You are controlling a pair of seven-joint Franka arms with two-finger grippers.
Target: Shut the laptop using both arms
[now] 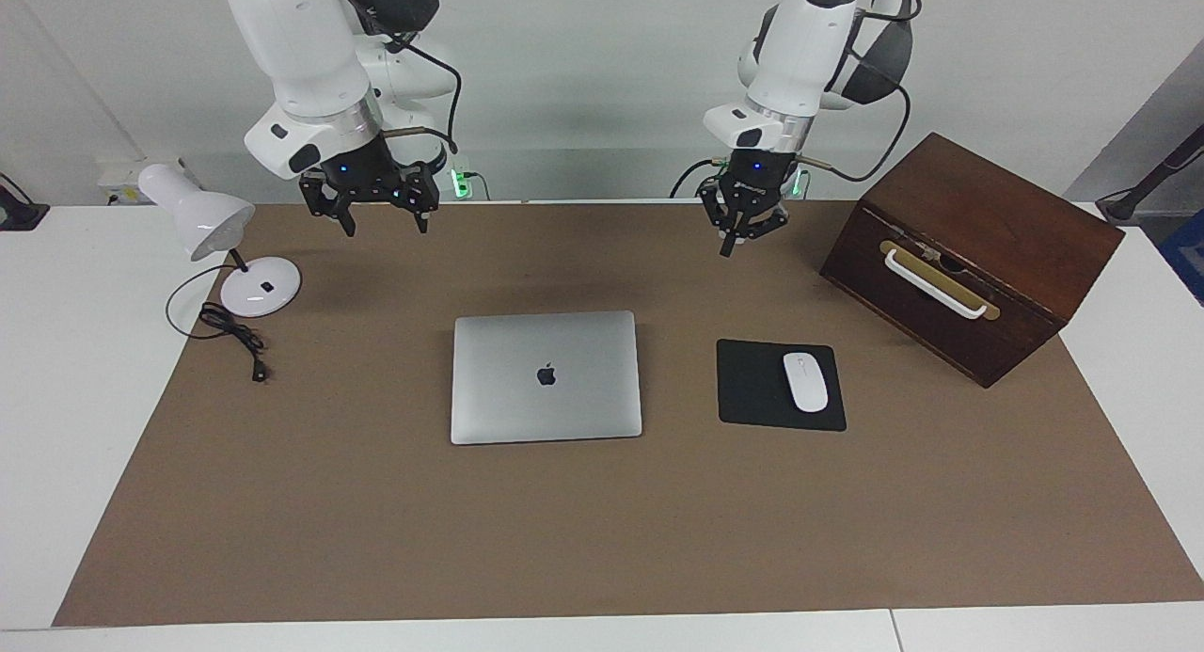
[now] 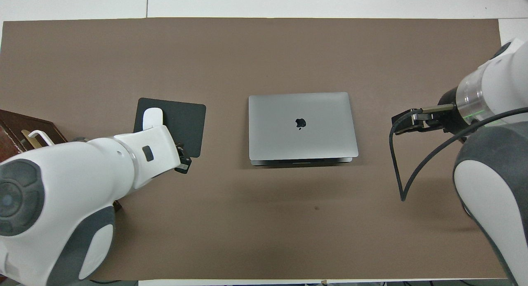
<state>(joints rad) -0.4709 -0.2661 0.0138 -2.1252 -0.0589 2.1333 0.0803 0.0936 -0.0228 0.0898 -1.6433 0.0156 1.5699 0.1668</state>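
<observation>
The silver-grey laptop (image 1: 546, 376) lies in the middle of the brown mat with its lid down flat and the apple logo facing up; it also shows in the overhead view (image 2: 302, 125). My right gripper (image 1: 384, 221) hangs open and empty in the air over the mat near the robots' edge, toward the lamp's end; it also shows in the overhead view (image 2: 412, 121). My left gripper (image 1: 743, 238) hangs empty over the mat near the robots' edge, above the mouse pad's side; in the overhead view (image 2: 183, 163) the arm mostly hides it. Neither gripper touches the laptop.
A black mouse pad (image 1: 762, 398) with a white mouse (image 1: 805, 381) lies beside the laptop toward the left arm's end. A dark wooden box (image 1: 969, 257) with a white handle stands at that end. A white desk lamp (image 1: 212, 229) and its cord stand at the right arm's end.
</observation>
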